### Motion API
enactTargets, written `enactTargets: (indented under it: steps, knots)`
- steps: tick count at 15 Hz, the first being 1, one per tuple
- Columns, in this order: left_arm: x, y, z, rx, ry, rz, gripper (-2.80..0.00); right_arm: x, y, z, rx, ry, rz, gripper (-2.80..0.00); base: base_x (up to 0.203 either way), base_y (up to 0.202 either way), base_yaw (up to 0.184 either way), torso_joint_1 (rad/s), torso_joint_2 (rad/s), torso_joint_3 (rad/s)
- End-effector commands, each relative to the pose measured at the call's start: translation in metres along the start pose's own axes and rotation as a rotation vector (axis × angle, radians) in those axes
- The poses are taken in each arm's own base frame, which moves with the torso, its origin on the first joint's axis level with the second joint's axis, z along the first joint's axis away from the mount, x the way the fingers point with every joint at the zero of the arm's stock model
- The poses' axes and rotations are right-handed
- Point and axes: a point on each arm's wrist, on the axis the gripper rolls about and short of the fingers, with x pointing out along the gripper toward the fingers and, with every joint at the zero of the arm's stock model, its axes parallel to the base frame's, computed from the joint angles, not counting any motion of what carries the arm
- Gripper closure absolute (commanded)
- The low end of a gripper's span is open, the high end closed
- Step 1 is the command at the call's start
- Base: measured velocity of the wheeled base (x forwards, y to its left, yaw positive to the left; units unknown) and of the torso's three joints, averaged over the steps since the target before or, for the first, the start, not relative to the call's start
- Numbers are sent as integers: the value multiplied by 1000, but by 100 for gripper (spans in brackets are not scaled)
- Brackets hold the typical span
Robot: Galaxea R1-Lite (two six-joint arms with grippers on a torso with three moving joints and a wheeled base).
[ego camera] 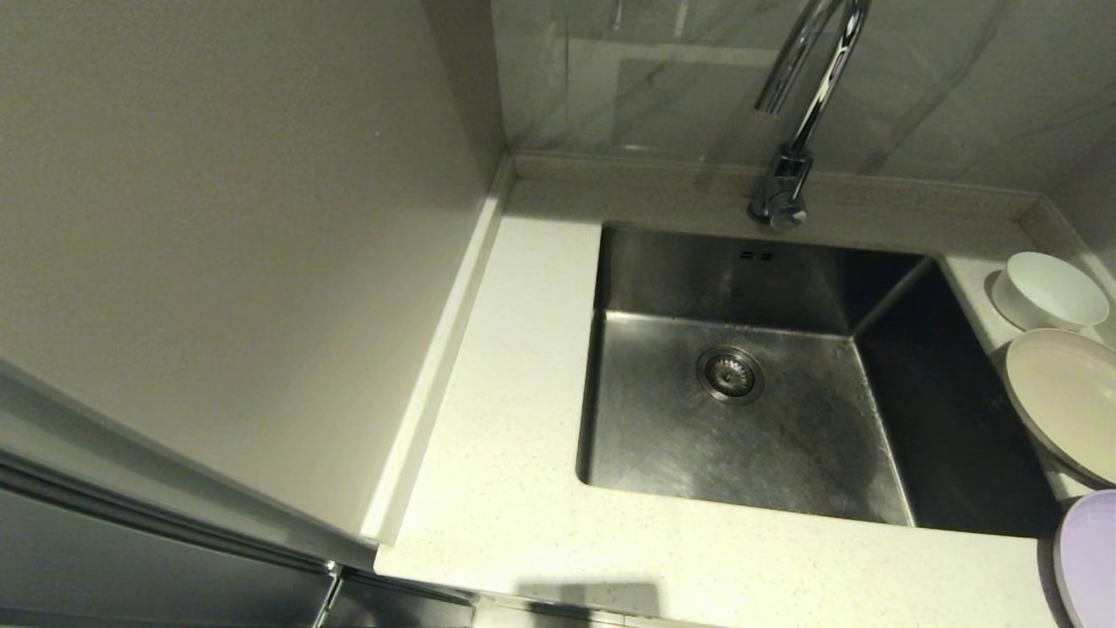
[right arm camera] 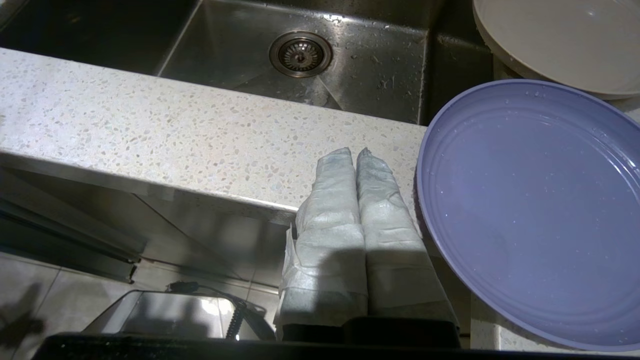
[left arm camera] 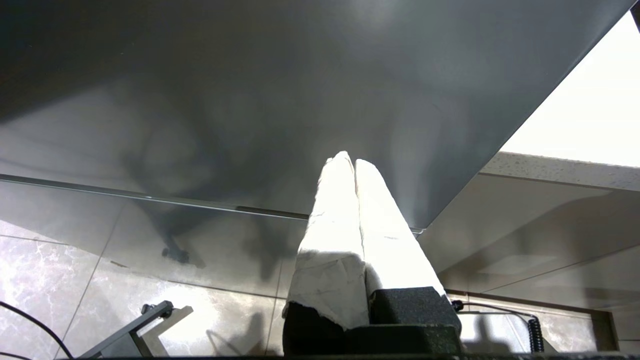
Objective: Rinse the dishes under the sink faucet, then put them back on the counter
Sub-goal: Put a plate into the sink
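Observation:
Three dishes stand in a row on the counter right of the sink: a white bowl farthest back, a cream plate in the middle, a lilac plate nearest. The chrome faucet rises behind the empty basin. My right gripper is shut and empty, hanging over the counter's front edge just beside the lilac plate, which carries water drops. My left gripper is shut and empty, down in front of a grey cabinet face. Neither gripper shows in the head view.
A tall beige panel walls the counter's left side, and a low raised rim runs along it. The round drain sits mid-basin under two overflow slots. Tiled floor with cables lies below the arms.

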Motion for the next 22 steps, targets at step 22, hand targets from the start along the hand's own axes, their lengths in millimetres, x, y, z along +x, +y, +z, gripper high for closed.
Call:
enactTargets:
  steps: [22]
  knots:
    - [0, 0, 0, -1, -3, 0, 0, 40, -1, 63, -47, 245, -14, 0, 0, 0, 0, 0, 0, 0]
